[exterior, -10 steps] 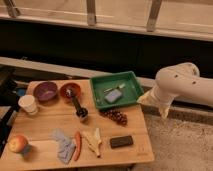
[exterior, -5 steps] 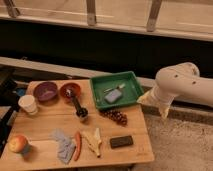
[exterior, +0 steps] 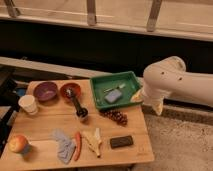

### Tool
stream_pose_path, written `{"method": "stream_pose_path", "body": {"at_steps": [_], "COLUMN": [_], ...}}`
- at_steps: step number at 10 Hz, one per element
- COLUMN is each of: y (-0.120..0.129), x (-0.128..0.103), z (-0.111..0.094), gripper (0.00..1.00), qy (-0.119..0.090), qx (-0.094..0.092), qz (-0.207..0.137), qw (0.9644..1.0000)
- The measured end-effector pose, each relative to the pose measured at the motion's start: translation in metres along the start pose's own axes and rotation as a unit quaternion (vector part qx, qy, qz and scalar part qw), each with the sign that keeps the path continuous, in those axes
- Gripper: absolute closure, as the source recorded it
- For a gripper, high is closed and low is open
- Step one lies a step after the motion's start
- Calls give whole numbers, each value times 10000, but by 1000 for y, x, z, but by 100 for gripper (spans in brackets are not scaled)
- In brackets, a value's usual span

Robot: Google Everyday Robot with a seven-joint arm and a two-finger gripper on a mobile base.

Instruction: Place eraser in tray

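Observation:
The eraser is a small flat black block lying on the wooden table near its front right corner. The green tray stands at the table's back right and holds a blue-grey pad and a thin pale stick. My white arm hangs at the right, just beside the tray's right end and well above and behind the eraser. My gripper is open, its pale fingers pointing down.
A purple bowl, a red bowl, a black tool, grapes, a white cup, an apple, a carrot, a banana peel and a grey cloth lie on the table. A dark wall runs behind.

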Motion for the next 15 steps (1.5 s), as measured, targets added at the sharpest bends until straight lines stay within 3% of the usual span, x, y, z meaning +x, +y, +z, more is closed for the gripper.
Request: {"method": "stream_pose_path", "body": {"at_steps": [3,5,11,13,15], "y": [8,13,18,25,23], "x": [24,45,54,63,77], "z": [42,56,58,72,104], "gripper": [20,20,20,20,20], "qy": [448,653,679,785,1084], "qx": [15,45,122,190,174], "qz": [-104,-350,-458,-507,-443], "qw": [9989,9972,9966,9954,9930]}}
